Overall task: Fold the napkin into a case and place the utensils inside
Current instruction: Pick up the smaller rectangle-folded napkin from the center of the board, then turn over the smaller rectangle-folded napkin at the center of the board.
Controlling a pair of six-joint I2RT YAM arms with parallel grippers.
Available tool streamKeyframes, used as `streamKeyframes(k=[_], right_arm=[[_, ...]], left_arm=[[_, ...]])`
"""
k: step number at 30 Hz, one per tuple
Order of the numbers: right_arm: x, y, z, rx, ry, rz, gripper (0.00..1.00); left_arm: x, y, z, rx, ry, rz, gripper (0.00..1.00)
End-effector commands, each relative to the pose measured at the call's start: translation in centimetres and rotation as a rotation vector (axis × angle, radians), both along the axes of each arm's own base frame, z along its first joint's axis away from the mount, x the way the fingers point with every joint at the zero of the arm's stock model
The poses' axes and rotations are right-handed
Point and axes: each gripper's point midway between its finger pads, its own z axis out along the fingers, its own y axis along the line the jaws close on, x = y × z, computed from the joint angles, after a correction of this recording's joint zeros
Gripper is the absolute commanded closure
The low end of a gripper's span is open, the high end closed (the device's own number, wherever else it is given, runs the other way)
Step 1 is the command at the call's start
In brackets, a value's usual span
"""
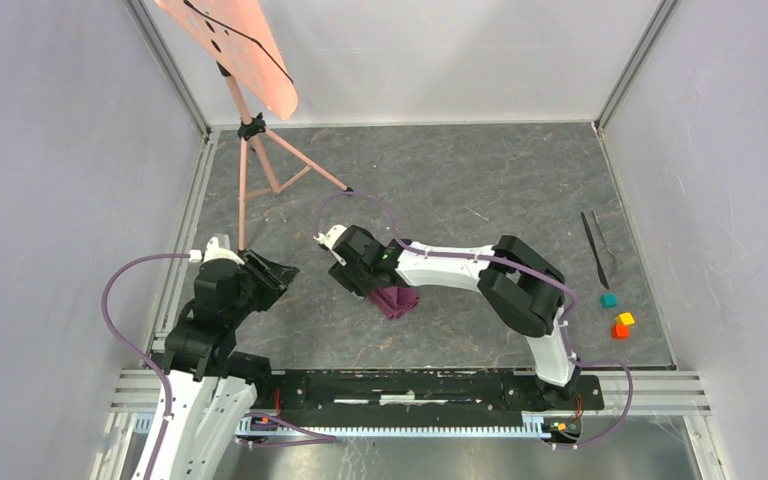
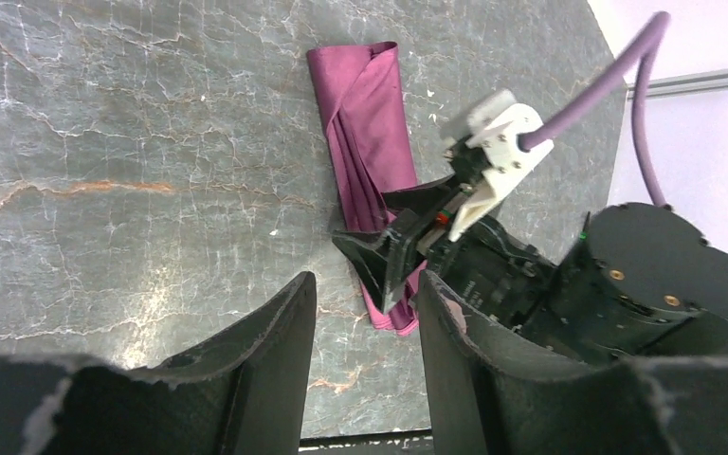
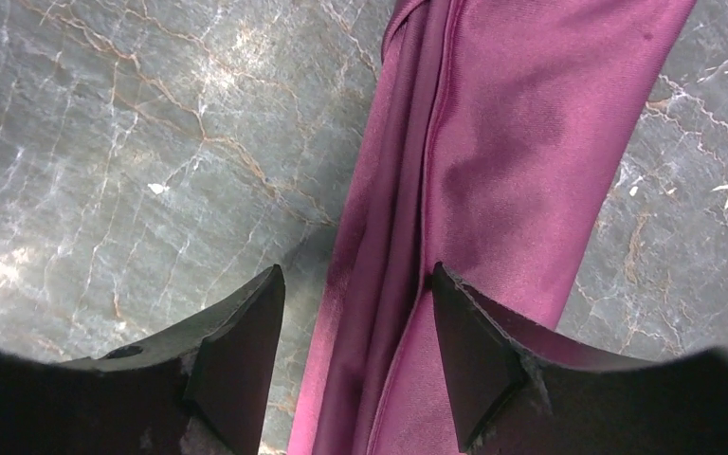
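looking down from the top external view, the napkin is seen gathered into a narrow plum strip on the grey marbled surface, near the middle. the right claw is stretched over it, so most of the cloth is hidden. the left claw is held to the left of the cloth, clear of it, with its fingers parted (nothing is gripped). the utensils are laid side by side at the far right, well apart from the napkin, with three small cubes just nearer than them. a pink stand is set at the far left corner.

from the left wrist, the napkin is shown as a long folded strip, pleated along its length. the right claw is set on the strip's nearer end, its fingers spread. the left claw is seen wide apart, off the cloth.

from the right wrist, the right claw is seen spread (not closed on anything). the napkin is run up through the view, its left folded edge lying between the fingers, one of which is overlapped onto the fabric.
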Motion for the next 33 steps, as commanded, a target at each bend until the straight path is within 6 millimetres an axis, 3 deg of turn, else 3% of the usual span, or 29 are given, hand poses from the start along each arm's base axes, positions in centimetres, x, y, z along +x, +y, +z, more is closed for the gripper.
streamKeyframes(k=[1,7,10,13,15,18,21,27,31,33], right_arm=[[1.0,0.6,0.4,-0.050,-0.059,-0.047,0.37],[1.1,-0.2,-0.7,-0.105,-0.103,-0.121,0.49],[1.6,-0.9,-1.0,-0.125,-0.139,-0.154,0.66],[2.0,-1.0,-0.4,-0.120,-0.178,-0.147,0.80],[2.1,-0.6,0.3,-0.098,-0.188,-0.127,0.96],[1.4,0.7,1.9,-0.032,-0.163,-0.072,1.00],[-0.7,2.8,4.2,0.094,-0.064,0.011,1.00],[-7.4,6.1,8.7,0.410,0.245,0.147,1.00],[-10.7,6.6,9.5,0.637,0.514,0.155,1.00],[-11.2,6.5,9.4,0.721,0.598,0.150,1.00]], left_arm=[[-0.2,0.7,1.9,0.061,-0.062,-0.012,0.49],[-0.4,0.8,3.2,0.070,-0.092,-0.016,0.49],[-0.5,0.9,3.7,0.073,-0.107,-0.020,0.49],[-0.5,1.3,3.8,0.094,-0.110,-0.004,0.49],[-0.6,1.5,3.9,0.100,-0.110,0.000,0.49],[-0.6,1.6,4.4,0.105,-0.125,0.005,0.49],[-0.7,1.7,4.8,0.110,-0.131,0.008,0.49],[-0.7,1.9,5.5,0.113,-0.142,0.012,0.48],[-0.5,1.8,6.0,0.113,-0.148,0.012,0.48],[-0.5,1.8,6.3,0.115,-0.150,0.011,0.48]])
